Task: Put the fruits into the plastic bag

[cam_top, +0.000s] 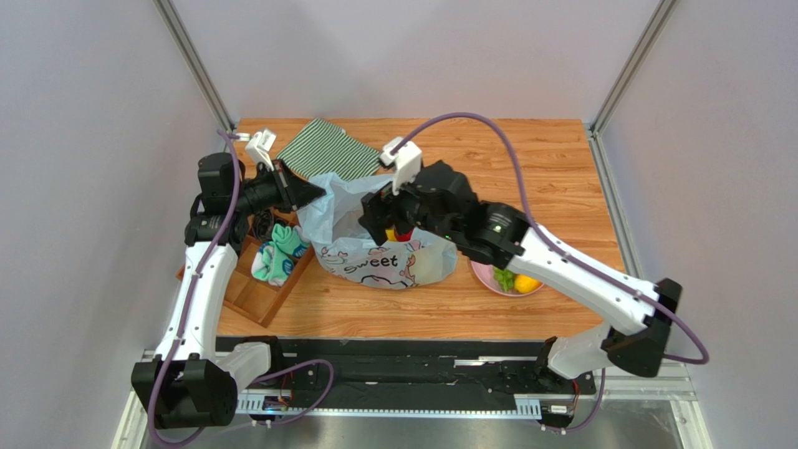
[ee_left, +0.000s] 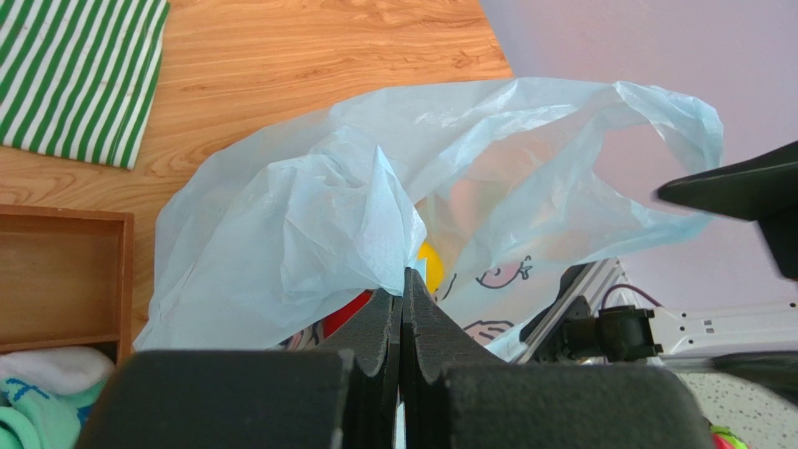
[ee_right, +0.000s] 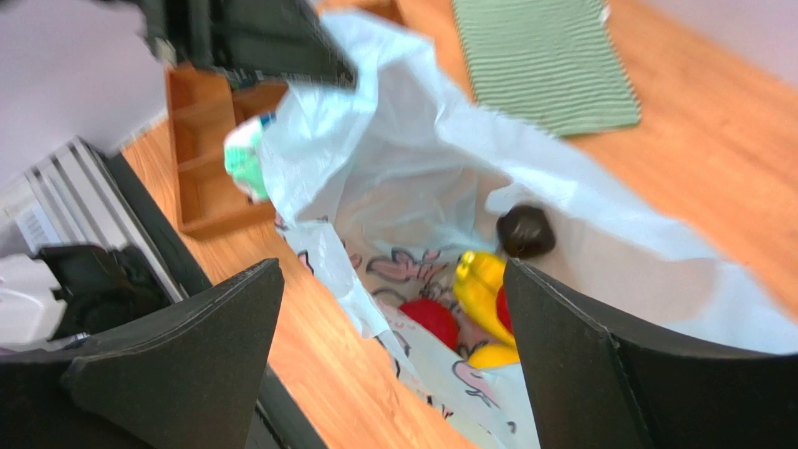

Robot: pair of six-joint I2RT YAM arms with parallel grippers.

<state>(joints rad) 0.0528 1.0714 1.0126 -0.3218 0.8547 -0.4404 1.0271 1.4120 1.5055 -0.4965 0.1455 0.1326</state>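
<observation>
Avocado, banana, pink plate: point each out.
avocado [ee_right: 525, 231], right wrist view, middle of its dark body.
banana [ee_right: 480, 285], right wrist view, middle of the yellow fruit.
pink plate [cam_top: 481, 274], top external view, bare left rim.

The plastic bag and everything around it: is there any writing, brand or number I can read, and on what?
"Sweet": printed in dark letters on the side of the plastic bag, among cartoon drawings.
Blue marks on the rolled socks: too blurred to read.
No other legible text, number or sign in any view.
</observation>
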